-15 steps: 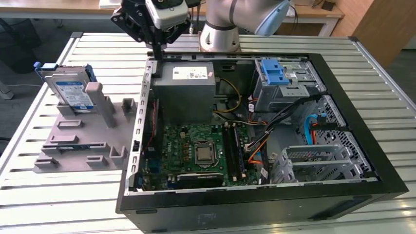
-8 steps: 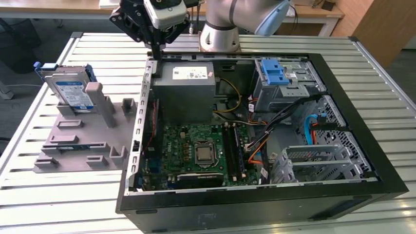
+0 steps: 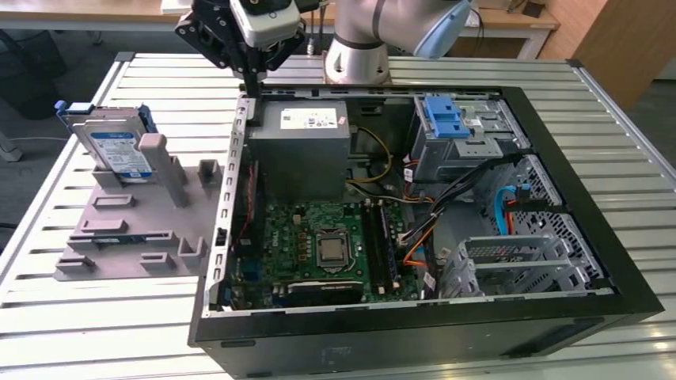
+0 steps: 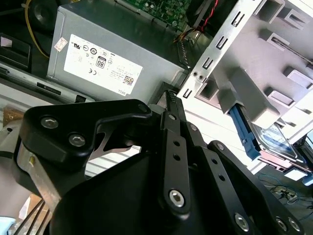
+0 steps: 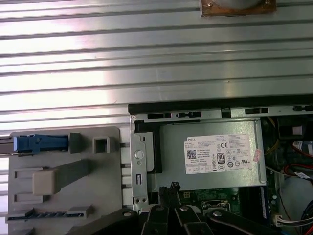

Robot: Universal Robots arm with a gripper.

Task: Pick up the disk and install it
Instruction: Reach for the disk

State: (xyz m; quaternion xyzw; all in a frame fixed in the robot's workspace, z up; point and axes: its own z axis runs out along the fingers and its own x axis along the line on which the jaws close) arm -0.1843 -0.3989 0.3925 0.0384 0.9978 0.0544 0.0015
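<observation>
The disk, silver with a white-and-blue label and a blue caddy, stood in the grey holder. The gripper hung apart, jaws clenched, empty.

Small print covers the white sticker on the power supply.

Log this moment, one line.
gripper: shut, empty, over edge of black computer case | silver hard drive in blue caddy: upright in grey plastic holder, untouched

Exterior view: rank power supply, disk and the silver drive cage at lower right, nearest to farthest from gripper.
1. Power supply: right beside the gripper, inside the case.
2. Disk: outside the case on the grey fixture, exterior view's left.
3. Drive cage: case's opposite corner, exterior view's lower right.
</observation>
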